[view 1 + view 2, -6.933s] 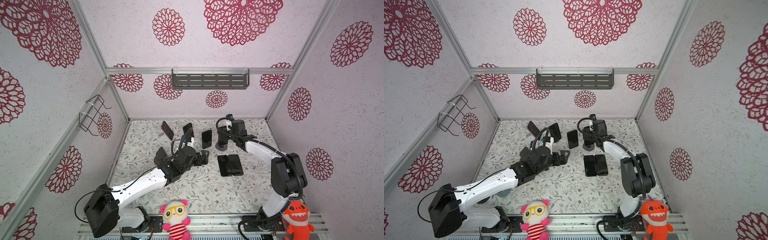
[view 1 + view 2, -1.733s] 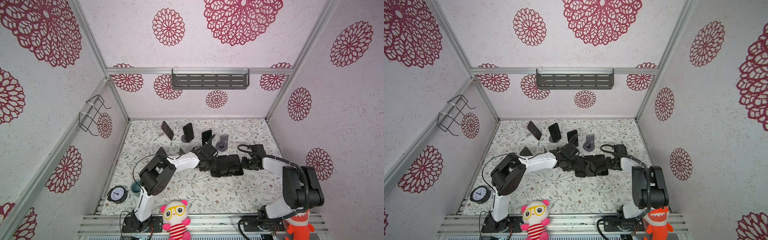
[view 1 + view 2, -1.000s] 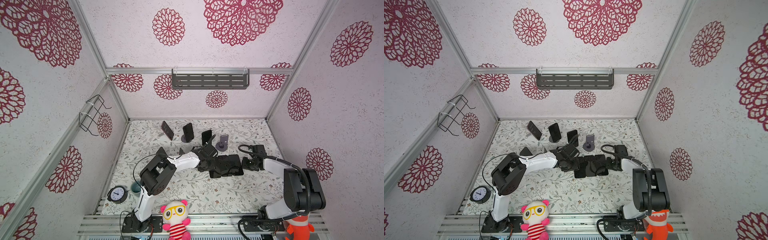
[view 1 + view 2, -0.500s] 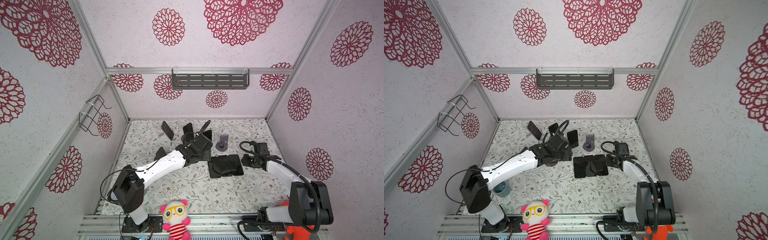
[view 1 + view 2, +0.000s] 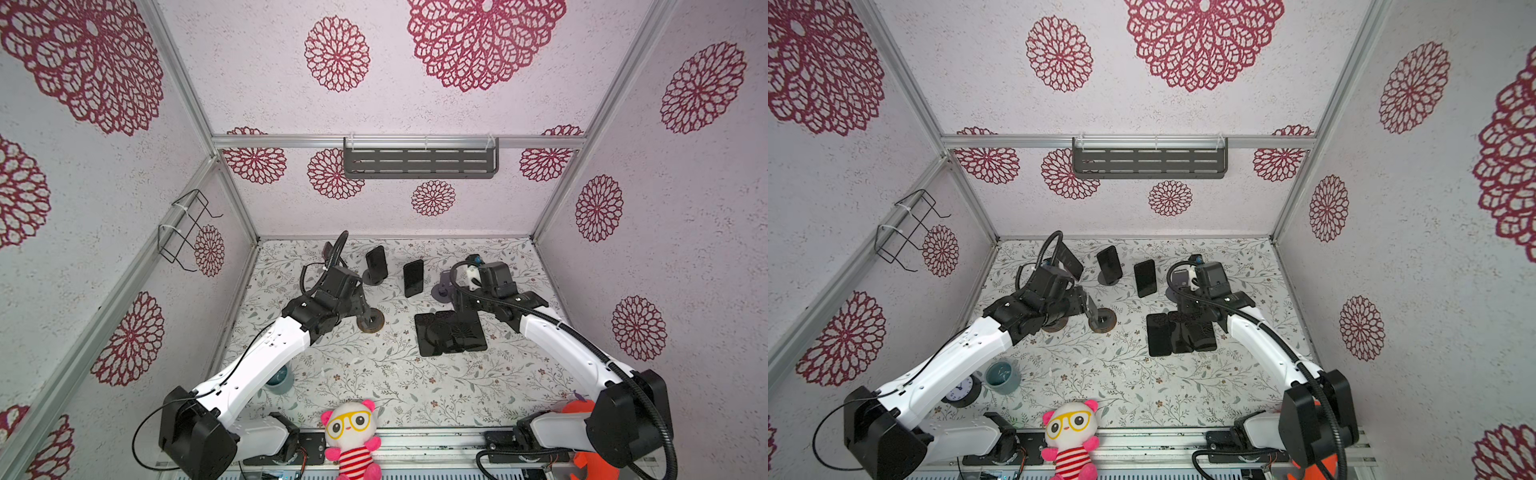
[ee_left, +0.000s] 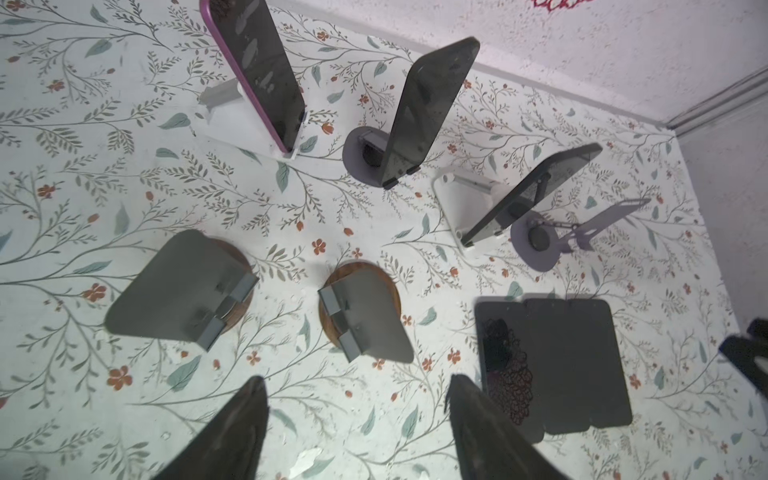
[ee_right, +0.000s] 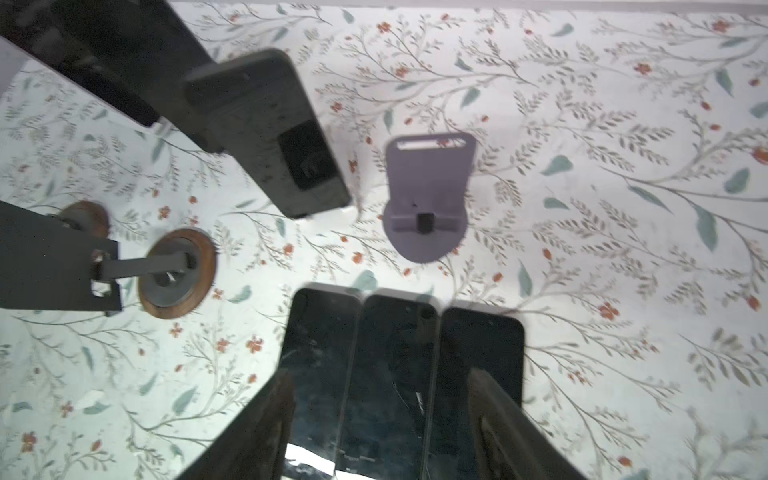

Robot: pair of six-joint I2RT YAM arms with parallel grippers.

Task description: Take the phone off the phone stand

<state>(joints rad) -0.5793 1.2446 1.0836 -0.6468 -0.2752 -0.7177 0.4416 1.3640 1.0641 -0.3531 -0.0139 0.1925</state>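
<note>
Three phones still stand on stands along the back: a purple-cased phone (image 6: pixel 257 70), a black phone (image 6: pixel 432 108) on a round grey phone stand (image 6: pixel 361 153), and a dark phone (image 6: pixel 532 191) on a white stand. Three dark phones (image 5: pixel 451 332) lie flat side by side. My left gripper (image 6: pixel 357 390) is open and empty, hovering by two empty wood-based stands (image 6: pixel 361 316). My right gripper (image 7: pixel 382 380) is open over the back end of the flat phones (image 7: pixel 399 353), holding nothing. An empty grey stand (image 7: pixel 426 195) sits just behind them.
A teal cup (image 5: pixel 1003 376) and a small clock (image 5: pixel 961 390) sit front left under my left arm. A pink plush toy (image 5: pixel 351 432) and an orange toy (image 5: pixel 590 465) are at the front rail. A shelf (image 5: pixel 419 162) and wire basket (image 5: pixel 183 232) hang on the walls.
My left gripper has pulled back from the flat phones to the left, over the wood-based stands. My right gripper has moved from beside the flat phones to above their back end.
</note>
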